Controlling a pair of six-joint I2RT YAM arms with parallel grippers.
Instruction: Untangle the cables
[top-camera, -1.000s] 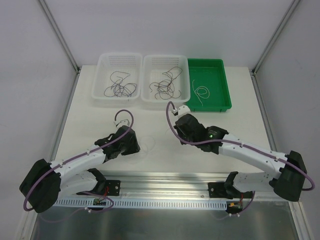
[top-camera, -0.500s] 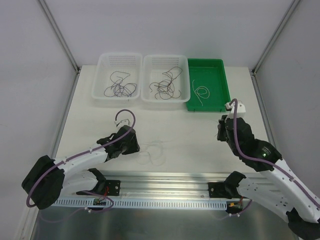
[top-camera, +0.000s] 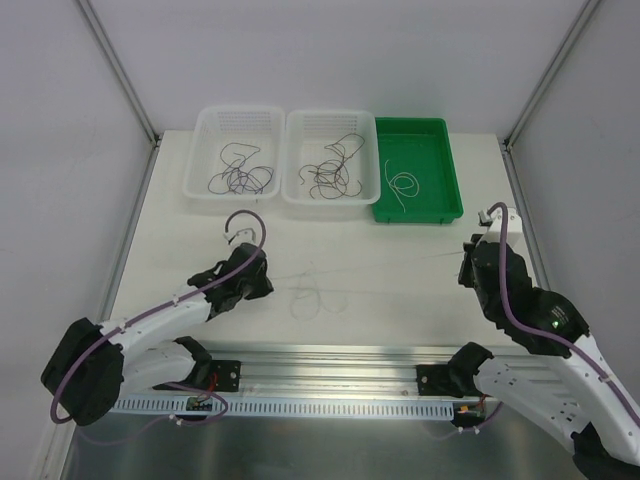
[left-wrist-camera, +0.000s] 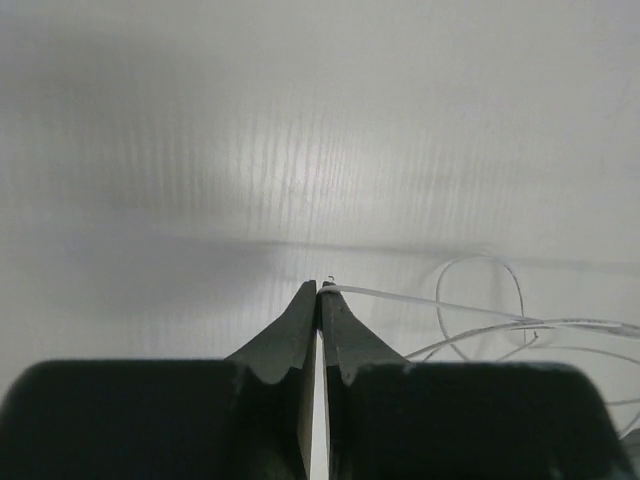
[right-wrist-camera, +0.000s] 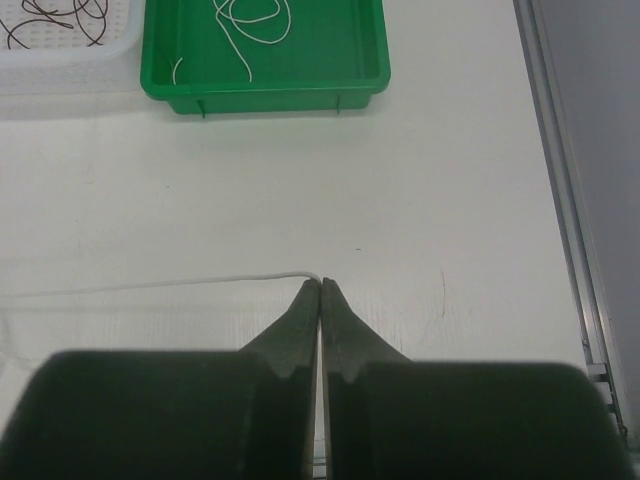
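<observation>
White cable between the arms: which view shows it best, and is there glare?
Top external: white cable nearly vanishes, pale on pale table. Left wrist: glare patch above the left pincer, strand readable at right. Right wrist: even light, strand crisp up to right pincer.

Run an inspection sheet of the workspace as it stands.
Surface: white table.
Job's things: white strand pulled between both grippers, loops nearer the left; dark strands in two white baskets; loose white strand in green tray.
Clutter: nothing seen.
Grippers: left gripper shut on white strand; right gripper shut on its other end.
Cables: purple arm cables loop along both arms.
Surroundings: white walls, metal frame posts.
</observation>
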